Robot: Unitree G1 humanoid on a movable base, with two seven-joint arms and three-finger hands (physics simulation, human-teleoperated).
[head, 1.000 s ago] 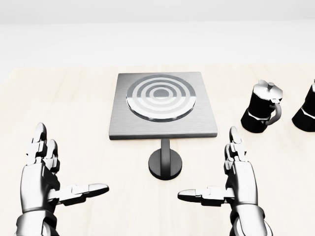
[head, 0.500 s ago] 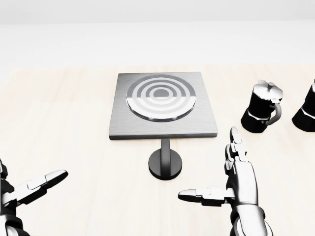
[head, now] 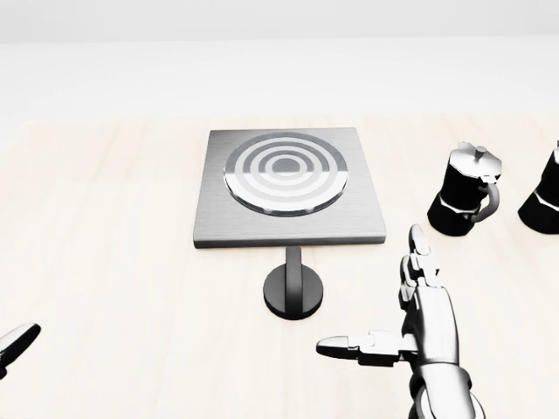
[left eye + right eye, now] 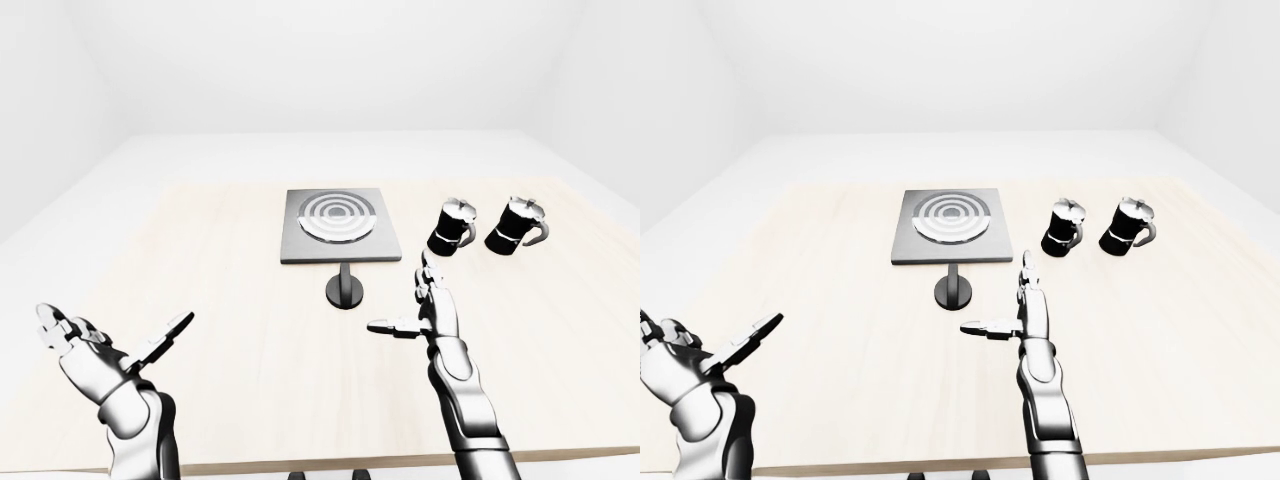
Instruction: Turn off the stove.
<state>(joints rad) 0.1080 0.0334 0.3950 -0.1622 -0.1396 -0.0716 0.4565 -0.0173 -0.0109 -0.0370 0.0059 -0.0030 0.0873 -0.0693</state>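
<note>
Two metal three-finger hands hover over a pale wooden table (image 4: 230,300), both with fingers spread and nothing in them. The right hand (image 3: 410,327) is below and to the right of the stove's round black knob (image 3: 293,290), apart from it, its thumb pointing left toward the knob's side. The left hand (image 4: 105,345) is far out at the left of the left-eye view, palm up; in the head view only a fingertip shows at the lower left edge. The stove (image 3: 288,185), a square grey plate with a ringed burner, lies flat at the table's middle, the knob just below its near edge. Two black moka pots (image 4: 452,228) (image 4: 517,226) stand to its right.
</note>
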